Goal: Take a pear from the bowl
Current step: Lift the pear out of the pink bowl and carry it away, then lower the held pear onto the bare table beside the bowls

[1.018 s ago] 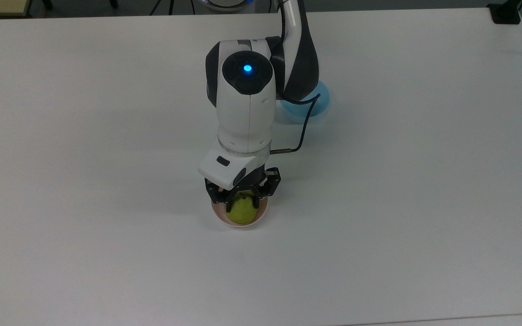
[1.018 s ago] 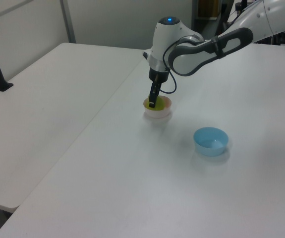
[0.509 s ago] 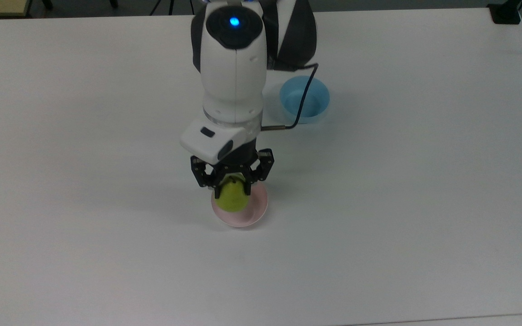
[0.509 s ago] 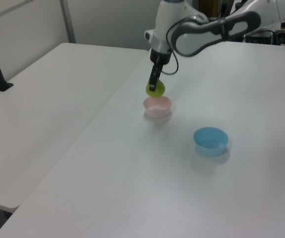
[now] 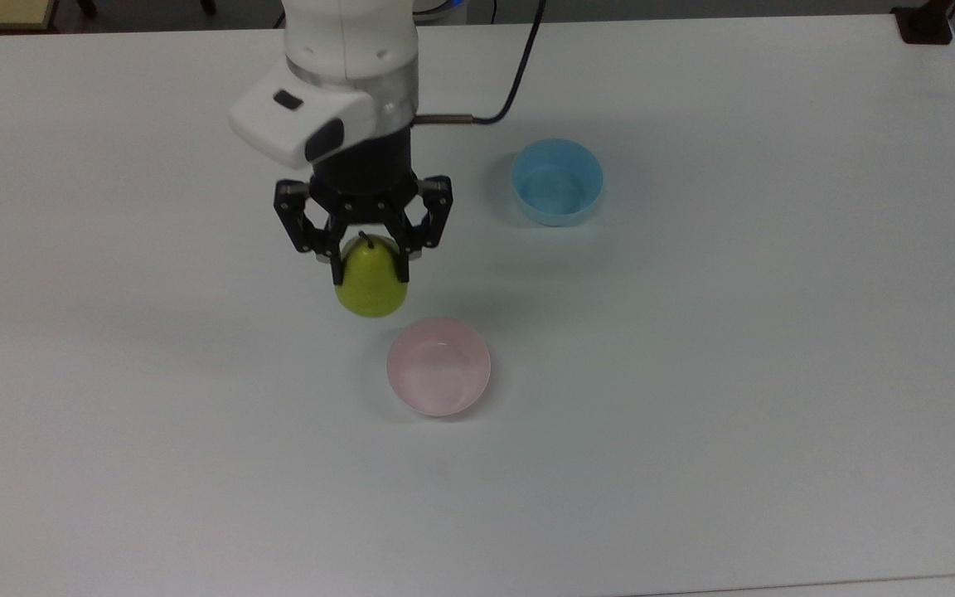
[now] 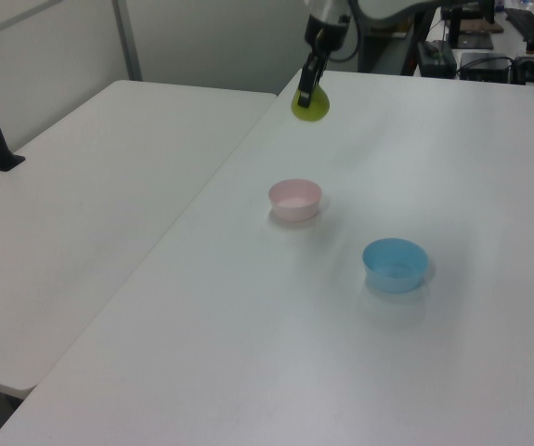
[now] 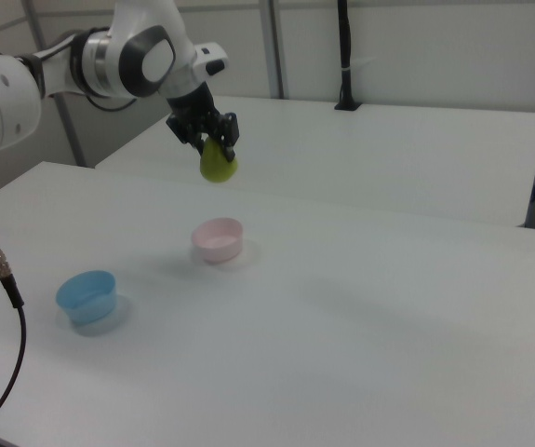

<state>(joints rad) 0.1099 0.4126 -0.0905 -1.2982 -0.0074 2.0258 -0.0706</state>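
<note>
Yellow-green pear: hangs between the jaws of the gripper, which are closed on its narrow upper part, so the fat end is free below them. Long axis upright, stem up, between the fingers. Pink bowl: empty, well below the jaws on the table. Lift appears complete.

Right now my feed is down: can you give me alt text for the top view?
The claw holds the yellow-green pear by its upper part, lifted clear of the pink bowl, which sits with nothing in it on the white table. A light blue bowl stands apart, toward the top view's upper right.
</note>
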